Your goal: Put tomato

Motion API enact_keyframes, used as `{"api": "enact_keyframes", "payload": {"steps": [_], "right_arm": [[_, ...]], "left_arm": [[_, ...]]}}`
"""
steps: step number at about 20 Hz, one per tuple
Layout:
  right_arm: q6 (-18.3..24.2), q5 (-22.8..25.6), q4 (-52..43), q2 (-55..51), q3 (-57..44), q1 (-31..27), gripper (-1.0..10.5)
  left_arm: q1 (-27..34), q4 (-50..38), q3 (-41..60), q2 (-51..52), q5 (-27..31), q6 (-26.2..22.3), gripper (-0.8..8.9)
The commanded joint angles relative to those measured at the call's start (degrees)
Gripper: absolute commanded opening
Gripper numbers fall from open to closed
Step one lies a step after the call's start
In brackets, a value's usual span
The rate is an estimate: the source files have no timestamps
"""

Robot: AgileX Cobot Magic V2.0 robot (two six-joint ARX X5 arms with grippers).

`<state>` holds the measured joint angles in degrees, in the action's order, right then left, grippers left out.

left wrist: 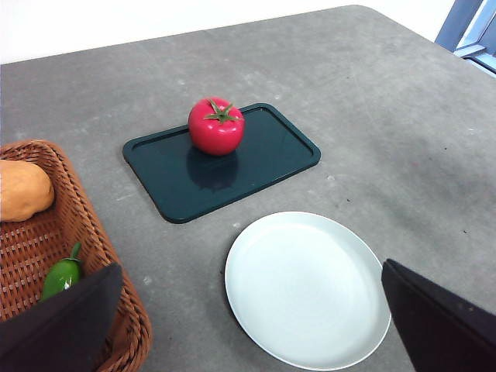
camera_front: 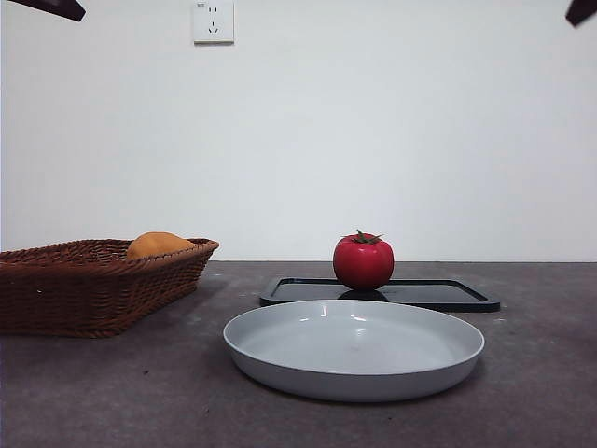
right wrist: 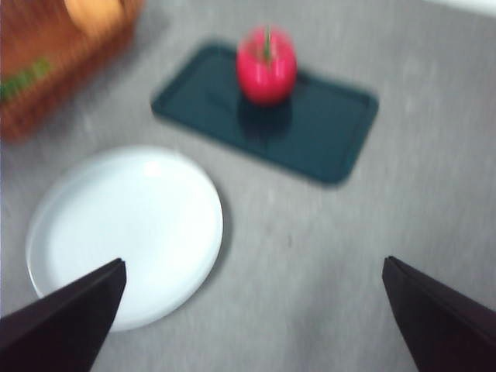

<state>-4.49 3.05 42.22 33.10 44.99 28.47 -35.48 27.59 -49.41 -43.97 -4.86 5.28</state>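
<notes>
Tomato (camera_front: pixel 363 262) sits upright on the dark tray (camera_front: pixel 448 297), behind the grey plate (camera_front: pixel 354 369), wicker basket (camera_front: pixel 93 285) off to the side. Left wrist: left gripper (left wrist: pixel 252 325) hangs high, jaws spread wide, holding nothing. Right wrist, blurred: right gripper (right wrist: pixel 256 318) likewise spread and empty.

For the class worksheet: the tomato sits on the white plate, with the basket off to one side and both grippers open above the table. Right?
Not quite. The tomato sits on the dark tray, as the left wrist view shows; the white plate holds nothing. The rest stands.
</notes>
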Motion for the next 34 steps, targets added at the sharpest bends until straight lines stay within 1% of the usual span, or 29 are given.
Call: {"api": "enact_keyframes", "payload": {"steps": [1, 2, 3, 4, 5, 6, 7, 8, 9, 21, 23, 24, 25, 26, 27, 29, 32, 34], "right_arm": [[0.44, -0.04, -1.11, 0.11, 0.96, 0.35, 6.7], [0.44, -0.07, -1.64, 0.09, 0.96, 0.35, 6.7], [0.44, -0.04, -2.21, 0.09, 0.96, 0.35, 6.7], [0.44, -0.07, -2.67, 0.09, 0.96, 0.35, 6.7], [0.44, -0.07, -3.04, 0.11, 0.96, 0.35, 6.1], [0.44, -0.04, -3.08, 0.11, 0.96, 0.35, 4.1], [0.46, -0.04, -3.04, 0.11, 0.96, 0.35, 1.0], [0.46, -0.04, -3.28, 0.11, 0.96, 0.35, 0.1], [0.44, -0.04, -3.69, 0.11, 0.96, 0.35, 0.2], [0.46, -0.02, -3.67, 0.09, 0.98, 0.33, 0.2], [0.46, -0.02, -3.67, 0.09, 0.98, 0.33, 0.2], [0.46, -0.02, -3.67, 0.09, 0.98, 0.33, 0.2], [0.46, -0.02, -3.65, 0.09, 0.98, 0.33, 0.2], [0.46, -0.02, -3.67, 0.09, 0.98, 0.33, 0.2], [0.46, 0.00, -3.67, 0.09, 0.98, 0.33, 0.2], [0.46, -0.02, -3.67, 0.09, 0.98, 0.33, 0.2], [0.46, -0.02, -3.67, 0.09, 0.98, 0.33, 0.2], [0.46, -0.02, -3.67, 0.09, 0.98, 0.33, 0.2]], "left_arm": [[-0.31, -0.61, -0.50, -0.42, -0.31, 0.04, 7.73], [-0.31, -0.59, -0.50, -0.42, -0.31, 0.04, 7.71], [-0.31, -0.61, -0.50, -0.42, -0.31, 0.04, 7.40], [-0.31, -0.59, -0.50, -0.42, -0.31, 0.04, 6.91], [-0.31, -0.59, -0.50, -0.42, -0.31, 0.04, 5.93], [-0.33, -0.52, -0.50, -0.42, -0.31, 0.09, 4.37], [-0.33, -0.42, -0.50, -0.42, -0.31, 0.44, 1.90], [-0.33, -0.35, -0.50, -0.42, -0.31, 0.39, -0.10], [-0.31, -0.39, -0.50, -0.42, -0.31, 0.37, 0.23], [-0.31, -0.37, -0.50, -0.42, -0.31, 0.35, 0.24], [0.61, -0.39, -0.48, 0.02, -0.31, 0.35, 0.24], [1.95, -0.37, -0.28, 0.42, -0.28, -0.44, 0.24], [3.72, -0.68, 0.35, 1.14, -0.31, -3.37, 0.24], [6.43, -1.36, 2.12, 2.43, -0.31, -5.33, 0.24], [9.42, -3.52, 5.09, 4.17, -0.31, -5.92, 0.24], [16.44, -11.96, 14.03, 9.49, -0.26, -5.66, 0.24], [25.68, -24.72, 29.14, 21.03, -0.26, -3.13, 0.24], [28.87, -26.84, 34.58, 27.08, 0.04, -2.62, 0.24]]}}
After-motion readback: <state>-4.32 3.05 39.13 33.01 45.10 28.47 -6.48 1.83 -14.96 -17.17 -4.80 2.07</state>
